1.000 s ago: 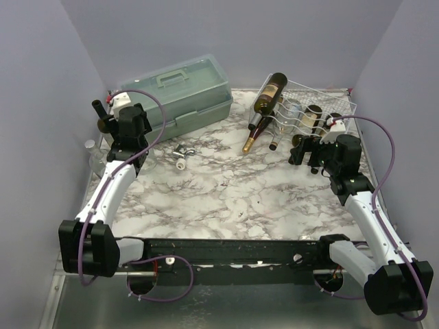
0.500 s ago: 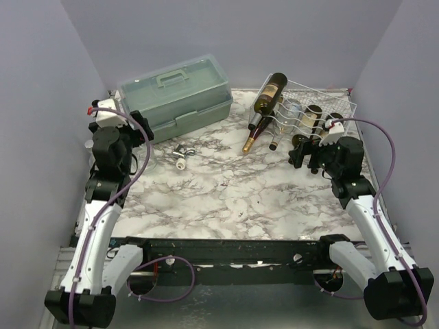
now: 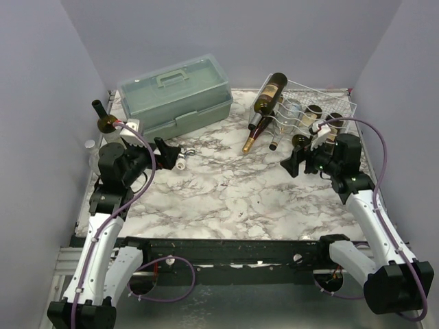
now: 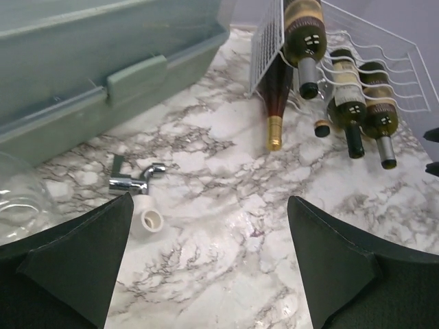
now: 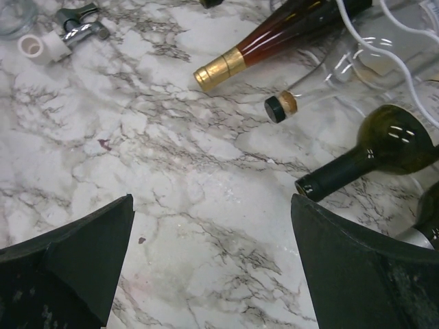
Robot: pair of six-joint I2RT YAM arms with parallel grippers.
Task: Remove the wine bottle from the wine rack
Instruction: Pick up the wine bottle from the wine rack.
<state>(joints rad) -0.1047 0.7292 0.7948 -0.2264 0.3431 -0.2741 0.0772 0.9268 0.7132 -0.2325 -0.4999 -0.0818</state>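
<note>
The white wire wine rack [image 3: 330, 96] stands at the back right with several bottles lying in it, necks toward the table middle; it also shows in the left wrist view [image 4: 384, 49]. A dark labelled bottle [image 3: 271, 90] leans on the rack's left end [image 4: 305, 27]. An amber gold-capped bottle [image 3: 256, 131] lies below it [image 4: 276, 96] [image 5: 274, 33]. A dark green bottle [image 3: 103, 122] stands upright at the far left edge. My left gripper [image 3: 167, 153] [image 4: 209, 202] is open and empty over the table. My right gripper [image 3: 292, 164] [image 5: 212, 200] is open and empty, just before the bottle necks.
A grey-green toolbox [image 3: 175, 93] sits at the back left. A chrome tap fitting with a white end [image 3: 182, 157] [image 4: 134, 182] lies beside my left gripper. A clear glass [image 3: 89, 147] stands at the left edge. A cork-stopped clear bottle [image 5: 291, 101] and a dark green bottle [image 5: 374, 154] lie near my right gripper.
My left arm has drawn away from the standing green bottle at the far left and swung down toward the tap fitting. My right gripper has shifted slightly left and nearer.
</note>
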